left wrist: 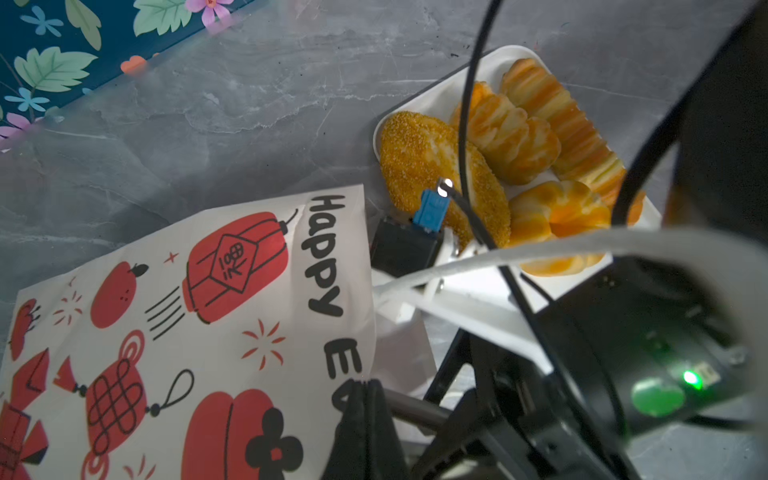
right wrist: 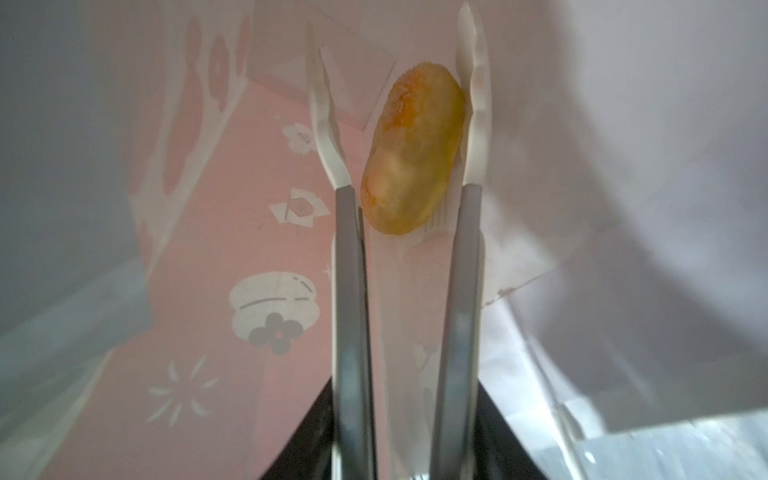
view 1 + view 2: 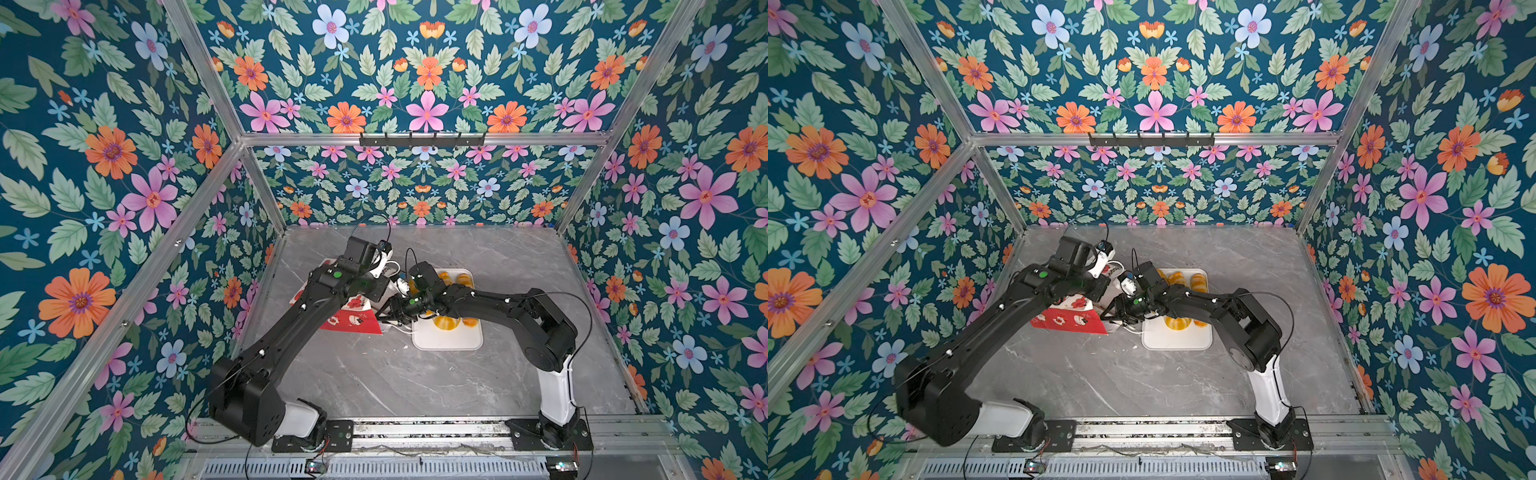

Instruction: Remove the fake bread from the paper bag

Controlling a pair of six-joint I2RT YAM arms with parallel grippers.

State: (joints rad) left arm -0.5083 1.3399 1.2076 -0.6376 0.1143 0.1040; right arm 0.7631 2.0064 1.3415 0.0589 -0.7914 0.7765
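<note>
top views: high, overlapping | wrist views: close, along fingers [image 2: 471, 104]

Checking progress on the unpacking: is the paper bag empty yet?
Not empty. The right wrist view looks inside the paper bag, and one seeded bread piece lies there between the right gripper's fingers.

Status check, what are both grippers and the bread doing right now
Left gripper shut, pinching the paper bag edge. Right gripper inside the bag, jaws straddling last bread piece, grip unconfirmed. Four pastries on white tray. Nothing blocking.
</note>
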